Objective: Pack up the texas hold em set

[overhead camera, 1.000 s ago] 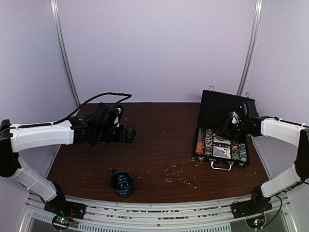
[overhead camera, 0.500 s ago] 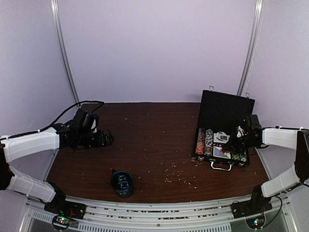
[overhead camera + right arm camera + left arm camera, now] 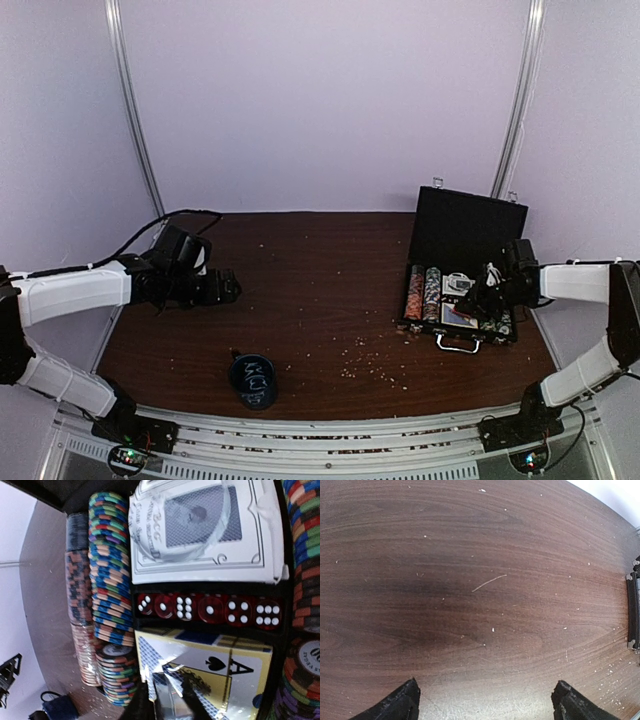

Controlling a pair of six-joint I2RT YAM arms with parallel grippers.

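The black case (image 3: pixel 468 228) of the texas hold em set stands open at the right, lid upright. Its tray holds chip rolls (image 3: pixel 112 605), a wrapped card deck (image 3: pixel 200 525), a row of red dice (image 3: pixel 207 609) and an ace-of-spades deck (image 3: pixel 225 672). My right gripper (image 3: pixel 167 700) is down inside the tray (image 3: pixel 478 302). Its fingertips (image 3: pixel 192 700) sit a narrow gap apart on the ace deck's glossy wrap, and film shows between them. Far to the left, my left gripper (image 3: pixel 225 287) hovers wide open over bare wood (image 3: pixel 487 707), holding nothing.
A dark round cup (image 3: pixel 253 380) with white scribbles stands near the front edge, left of centre. Pale crumbs (image 3: pixel 370 360) lie scattered on the brown table between cup and case. The case's metal handle (image 3: pixel 457 345) faces the near edge. The case's end (image 3: pixel 634 610) shows at the left wrist view's right border.
My left arm drew back toward the left side of the table. My right gripper dropped from above the case into its tray, onto the ace deck, and its fingers parted slightly.
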